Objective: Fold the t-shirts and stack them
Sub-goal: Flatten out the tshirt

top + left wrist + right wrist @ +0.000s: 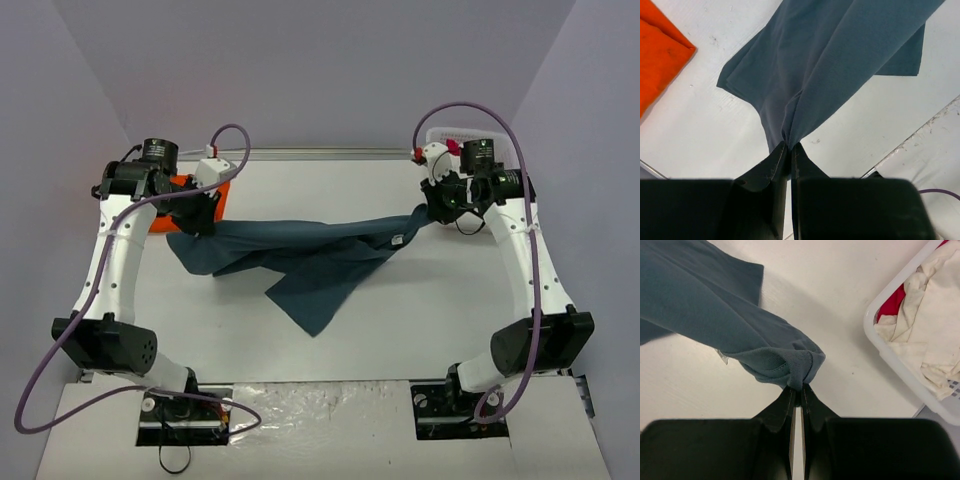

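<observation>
Matt slate-blue cloth t-shirt [320,262], seemingly plastic basket [895,368]

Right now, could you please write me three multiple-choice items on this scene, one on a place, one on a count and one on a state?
1. Where does the orange t-shirt lie?
A. At the far left of the table, beside the left claw.
B. In the middle of the table.
C. At the near edge, between the arm bases.

2. How many claws grip the slate-blue t-shirt?
A. None.
B. One.
C. Two.

3. How is the slate-blue t-shirt?
A. Folded in a neat square.
B. Stretched out between the claws.
C. Rolled into a ball.

Answers:
1 A: orange cloth shows beside the left claw in its wrist view.
2 C: the left claw and the right claw each pinch blue cloth.
3 B: it spans from one claw to the other in the top view.
</observation>
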Available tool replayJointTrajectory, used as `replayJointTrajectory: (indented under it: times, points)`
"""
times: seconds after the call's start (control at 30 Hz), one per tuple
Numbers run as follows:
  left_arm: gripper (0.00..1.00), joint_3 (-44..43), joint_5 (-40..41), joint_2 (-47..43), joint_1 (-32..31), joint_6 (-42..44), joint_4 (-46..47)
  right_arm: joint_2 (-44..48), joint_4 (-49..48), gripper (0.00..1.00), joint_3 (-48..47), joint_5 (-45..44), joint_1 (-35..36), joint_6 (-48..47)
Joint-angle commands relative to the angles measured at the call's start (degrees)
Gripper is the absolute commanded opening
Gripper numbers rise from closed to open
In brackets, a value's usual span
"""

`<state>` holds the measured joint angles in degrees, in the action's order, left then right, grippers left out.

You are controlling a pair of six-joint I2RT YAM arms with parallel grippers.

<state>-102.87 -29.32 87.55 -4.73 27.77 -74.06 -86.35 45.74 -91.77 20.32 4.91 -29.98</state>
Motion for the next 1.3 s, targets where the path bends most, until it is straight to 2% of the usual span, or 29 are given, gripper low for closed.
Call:
replayJointTrajectory:
  times: [0.0,0.13,0.33,0.57,0.83,0.97,1.13,1.23,1.27]
  points:
    - [0.02,1.00,-1.61,-7.64,0.86,-1.84,0.67,6.79,3.74,0.00,2.37,1.39,-0.42,-1.84]
    - [0.02,3.73,-6.44,-16.06,1.22,-4.12,3.48,15.56,6.03,0.00,4.23,4.63,-0.42,-3.24]
    - [0.02,3.12,-6.80,-24.25,1.22,-6.58,5.77,25.51,7.79,0.00,1.60,7.11,-0.42,-2.90]
    - [0.02,2.23,-5.05,-25.32,1.22,-6.06,5.42,27.46,7.79,0.00,-1.49,7.90,-0.42,-3.59]
    - [0.02,5.57,-2.94,-24.71,1.22,-5.88,7.44,24.12,6.65,0.00,2.02,7.55,-0.34,-4.04]
    - [0.02,8.20,-2.41,-23.22,1.22,-7.02,10.07,20.53,3.15,0.00,3.52,6.15,-0.42,-2.55]
    - [0.02,11.72,-1.44,-18.05,1.22,-10.45,15.16,8.76,-0.20,0.00,1.07,5.87,-0.42,0.53]
    - [0.02,11.55,-0.48,-12.43,1.13,-12.64,17.89,-1.08,-1.00,0.00,-4.63,5.52,-0.42,2.38]
    - [0.03,10.94,0.48,-10.66,1.30,-13.09,19.64,-3.63,-1.09,0.00,-9.17,5.35,-0.42,3.51]
